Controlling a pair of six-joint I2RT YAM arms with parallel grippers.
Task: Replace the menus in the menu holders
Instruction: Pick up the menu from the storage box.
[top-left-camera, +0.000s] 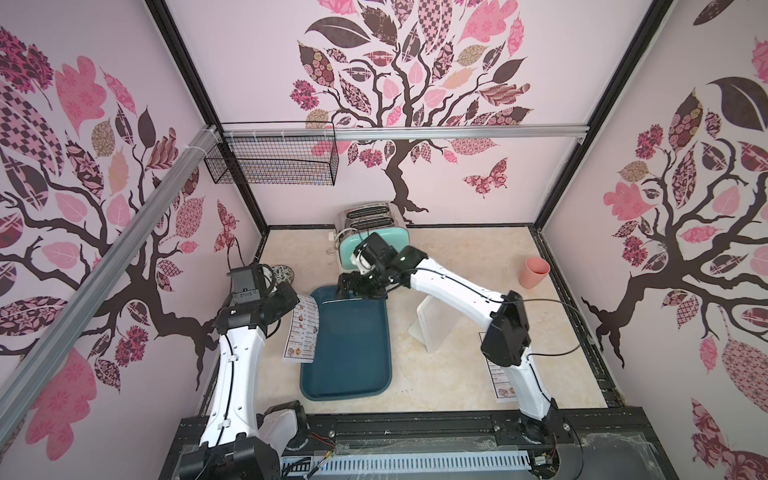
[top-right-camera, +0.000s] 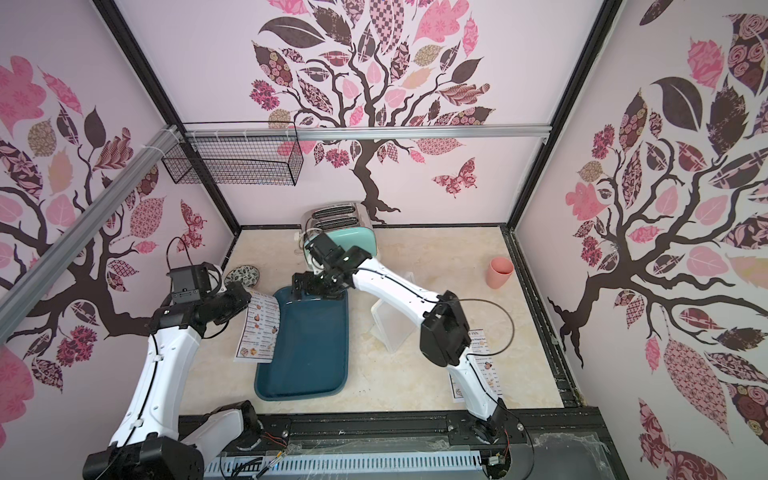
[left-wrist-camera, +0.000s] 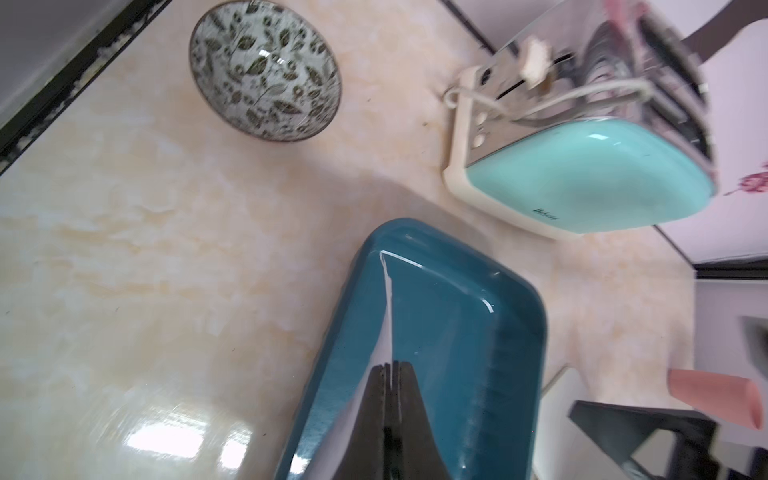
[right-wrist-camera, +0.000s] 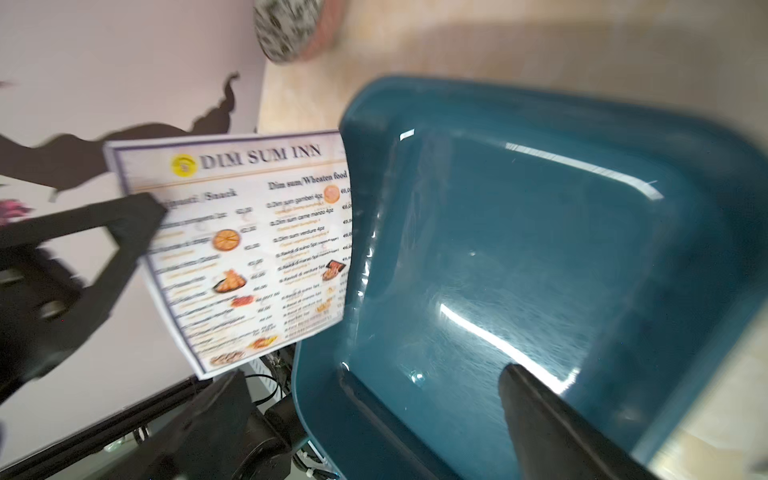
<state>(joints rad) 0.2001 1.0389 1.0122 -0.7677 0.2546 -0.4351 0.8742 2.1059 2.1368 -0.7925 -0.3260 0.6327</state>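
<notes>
Thin, smooth printed paper for the menu (right-wrist-camera: 249, 249). Glossy, smooth dark teal plastic with bright glints on the tray (right-wrist-camera: 540, 249). Polished marble-look beige across the bench (left-wrist-camera: 166, 249). Mirror-bright metal over glossy mint sides on the toaster (left-wrist-camera: 590, 183). Glazed, patterned finish on the bowl (left-wrist-camera: 266, 70). Matt pink on the cup (top-left-camera: 536, 272). Cloudy white plastic for the menu holder (top-left-camera: 434, 332). Black wire mesh for the basket (top-left-camera: 274, 162). Matt black on the left claw (left-wrist-camera: 392, 368).

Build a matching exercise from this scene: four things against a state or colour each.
Things:
1. left gripper
2. right gripper
3. cup
4. toaster

States or colours:
A. mint and chrome
B. open over the tray
C. shut on a menu
D. pink

Pairs: 1-C, 2-B, 3-D, 4-A
</notes>
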